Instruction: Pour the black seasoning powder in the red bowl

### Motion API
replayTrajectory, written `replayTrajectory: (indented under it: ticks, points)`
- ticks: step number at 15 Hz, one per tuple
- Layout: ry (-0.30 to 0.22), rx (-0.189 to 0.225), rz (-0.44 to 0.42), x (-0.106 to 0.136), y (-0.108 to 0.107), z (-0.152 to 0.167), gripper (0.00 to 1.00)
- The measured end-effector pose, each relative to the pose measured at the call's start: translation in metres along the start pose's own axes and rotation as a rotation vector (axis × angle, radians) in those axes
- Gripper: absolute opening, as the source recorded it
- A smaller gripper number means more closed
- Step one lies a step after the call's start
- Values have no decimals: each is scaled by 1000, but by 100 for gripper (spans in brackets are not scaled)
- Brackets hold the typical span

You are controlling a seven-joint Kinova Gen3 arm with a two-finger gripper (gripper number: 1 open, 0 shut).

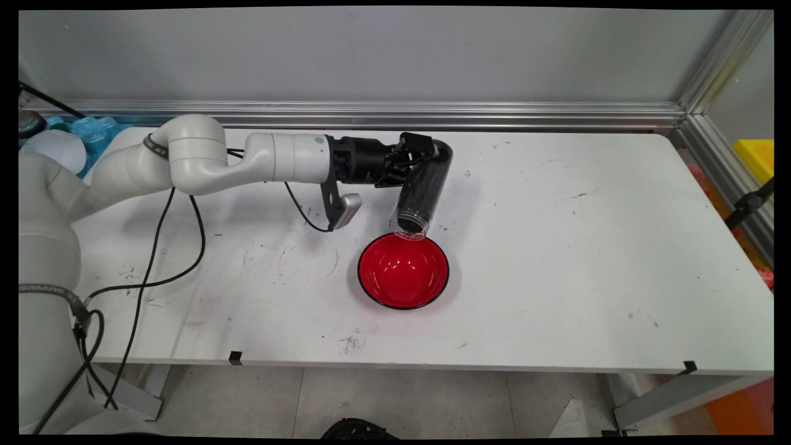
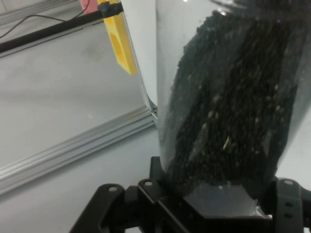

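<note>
Gripper [image 1: 415,154] pinching a clear jar [image 1: 423,191] packed with dark grains, clamped near its closed far end. Jar tipped steeply, open mouth hanging just above the far rim of the red bowl [image 1: 403,272], right about the middle of the white table [image 1: 556,247]. Bowl apparently empty, nothing seen falling. Seen from the hand, grains [image 2: 228,97] fill the jar across. Mouth sits over the rim, not the centre, so could spill onto the table behind. Packed grains might release in a sudden rush and bounce out.
</note>
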Motion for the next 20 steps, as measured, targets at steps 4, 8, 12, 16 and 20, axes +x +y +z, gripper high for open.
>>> replayTrajectory:
  ticks: [4, 8, 12, 16, 20]
  points:
    - [-7, 28, 47, 1, 0, 5, 0]
    - [-9, 55, 92, 2, 0, 7, 0]
    - [-3, 80, 139, 4, 1, 10, 0]
    - [4, 100, 178, 7, 3, 14, 0]
    - [10, 113, 213, 9, 6, 17, 0]
